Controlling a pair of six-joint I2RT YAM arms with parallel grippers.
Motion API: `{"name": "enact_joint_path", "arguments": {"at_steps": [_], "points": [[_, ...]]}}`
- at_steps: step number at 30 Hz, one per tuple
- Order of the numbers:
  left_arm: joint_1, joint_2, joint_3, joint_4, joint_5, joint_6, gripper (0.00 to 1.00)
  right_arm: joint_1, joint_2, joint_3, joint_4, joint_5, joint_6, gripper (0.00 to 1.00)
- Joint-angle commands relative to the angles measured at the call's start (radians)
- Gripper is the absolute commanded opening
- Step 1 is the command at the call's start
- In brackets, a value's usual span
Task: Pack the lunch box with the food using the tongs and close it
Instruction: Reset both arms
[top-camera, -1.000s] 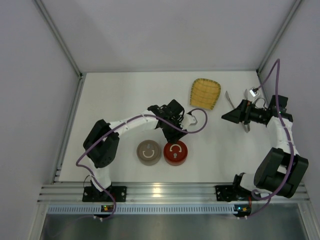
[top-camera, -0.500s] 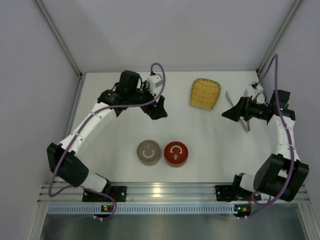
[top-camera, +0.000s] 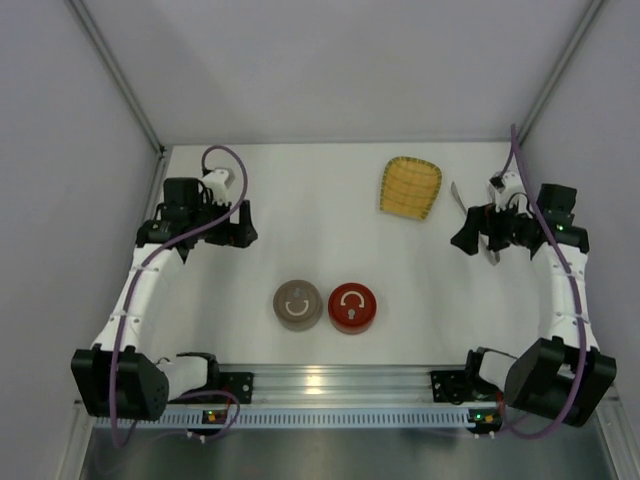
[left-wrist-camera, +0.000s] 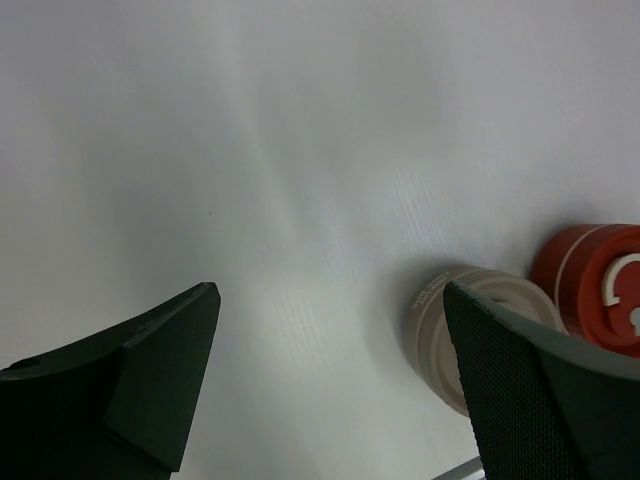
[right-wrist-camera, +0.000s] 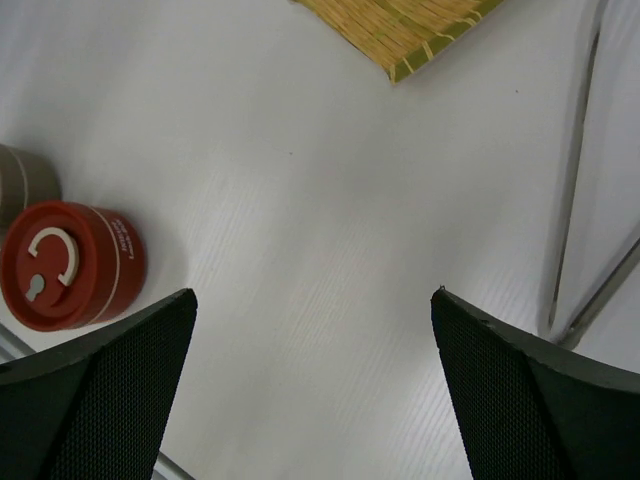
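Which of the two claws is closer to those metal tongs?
The right. The right gripper hangs open just beside the tongs at the right edge of the table; the left gripper is far across it, near the left edge.

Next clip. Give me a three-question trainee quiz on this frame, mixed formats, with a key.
1. Fill in: the tongs lie beside the ___ arm.
2. What does the right gripper hold? A the tongs; B the woven tray; C nothing, it is open.
3. True or false: in the top view the red tin stands left of the beige tin.
Key: 1 right; 2 C; 3 false.
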Motion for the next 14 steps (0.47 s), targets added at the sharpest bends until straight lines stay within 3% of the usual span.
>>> {"name": "enact_joint_path", "arguments": {"at_steps": [1,14], "points": [[0.013,-0.082,-0.043,0.014,-0.157,0.035,0.98,0.015,-0.055,-0.036,0.008,0.143,-0.065,0.99],[0.013,-0.115,-0.146,0.048,-0.251,0.039,0.98,0.018,-0.162,-0.185,0.111,0.249,-0.001,0.99]]}}
